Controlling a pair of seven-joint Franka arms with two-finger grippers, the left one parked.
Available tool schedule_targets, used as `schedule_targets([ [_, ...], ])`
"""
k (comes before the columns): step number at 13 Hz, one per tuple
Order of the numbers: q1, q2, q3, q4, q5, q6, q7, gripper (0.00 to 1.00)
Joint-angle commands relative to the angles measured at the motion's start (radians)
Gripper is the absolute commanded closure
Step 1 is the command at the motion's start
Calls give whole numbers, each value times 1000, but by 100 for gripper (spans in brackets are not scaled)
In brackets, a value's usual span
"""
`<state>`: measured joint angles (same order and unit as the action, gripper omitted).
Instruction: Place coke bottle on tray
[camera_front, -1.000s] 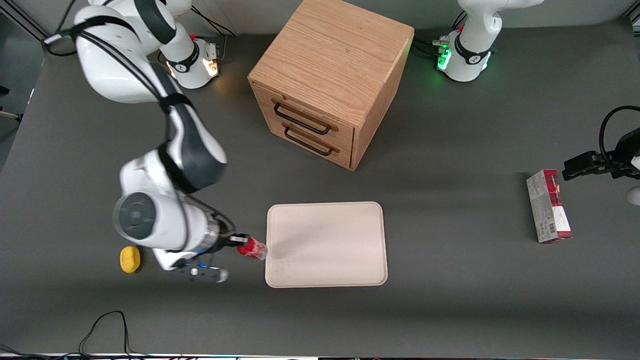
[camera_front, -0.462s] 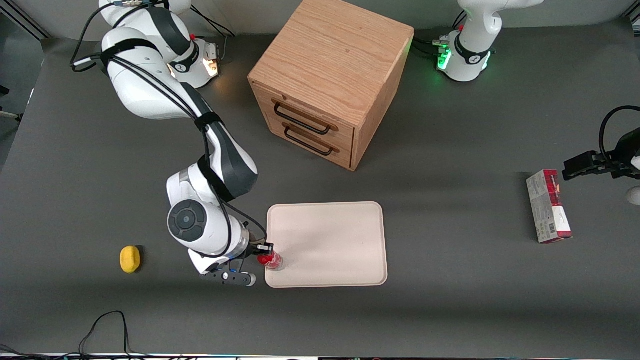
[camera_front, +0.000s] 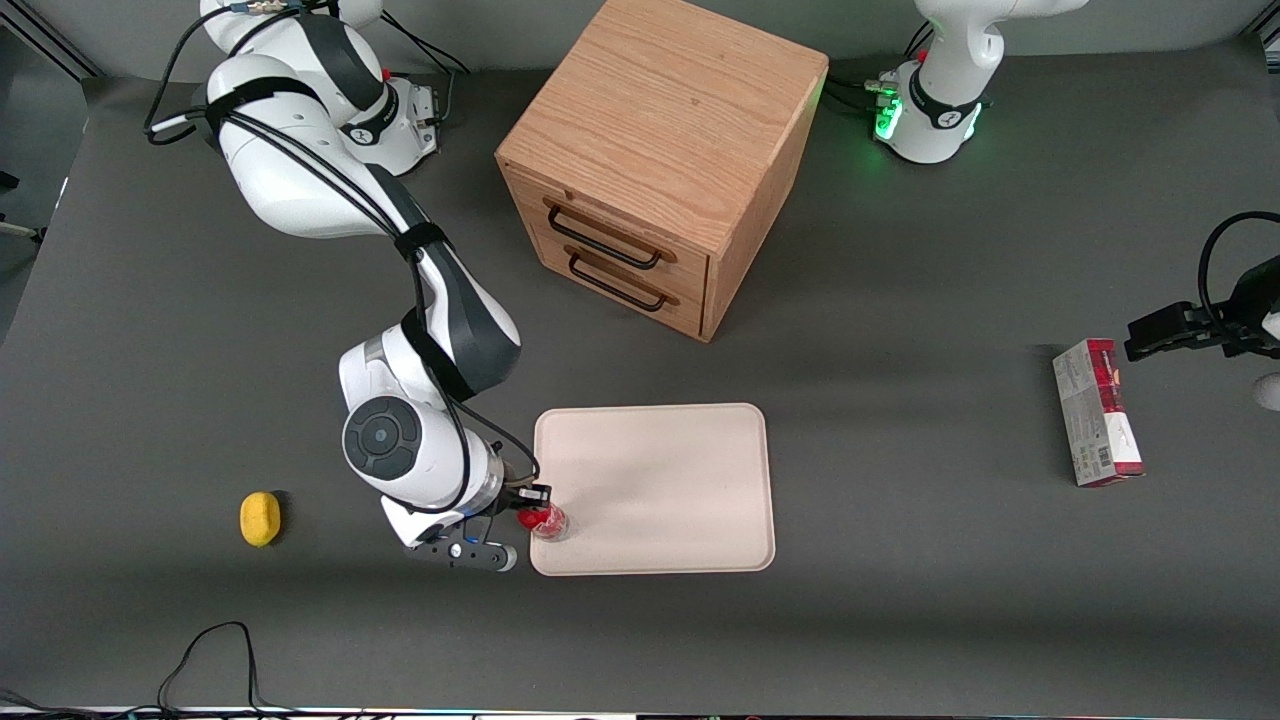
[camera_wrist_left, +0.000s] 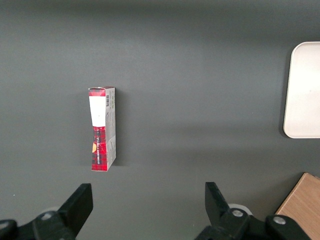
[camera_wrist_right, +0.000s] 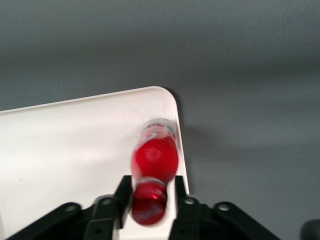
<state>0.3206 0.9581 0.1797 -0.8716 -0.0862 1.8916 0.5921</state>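
Observation:
The coke bottle (camera_front: 546, 521) is small and red with a red cap. It stands on the cream-white tray (camera_front: 660, 480), in the corner nearest the front camera at the working arm's end. My right gripper (camera_front: 529, 507) is over the bottle's top. In the right wrist view the gripper (camera_wrist_right: 152, 194) straddles the red cap of the bottle (camera_wrist_right: 155, 152). One finger (camera_wrist_right: 124, 196) is against the cap and a thin gap shows at the other, so it is slightly open. The bottle's base rests just inside the tray's rim (camera_wrist_right: 172, 107).
A yellow lemon (camera_front: 260, 519) lies on the table toward the working arm's end. The wooden drawer cabinet (camera_front: 660, 150) stands farther from the front camera than the tray. A red-and-white carton (camera_front: 1097, 412) lies toward the parked arm's end and shows in the left wrist view (camera_wrist_left: 102, 129), as does the tray's edge (camera_wrist_left: 305, 90).
A second ago my gripper held the bottle tilted beside the tray's edge. It has since carried it over the rim and stood it on the tray corner. Little has moved in the last half second.

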Motion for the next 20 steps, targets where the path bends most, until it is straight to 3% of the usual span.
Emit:
schedule_targets([
  [1,14,13,1,43,-46,-2,32,0],
  [8,11,-1,3,40,-46,-16,32,0],
  [12,-21,-94,3,16,-33,-190,-33,0],
  [14,-85,-241,4,-143,-26,-267,-141,0],
  [18,-214,-707,-3,-762,46,-80,-335,0],
  [20,-245,-853,-46,-880,94,-101,-395,0],
])
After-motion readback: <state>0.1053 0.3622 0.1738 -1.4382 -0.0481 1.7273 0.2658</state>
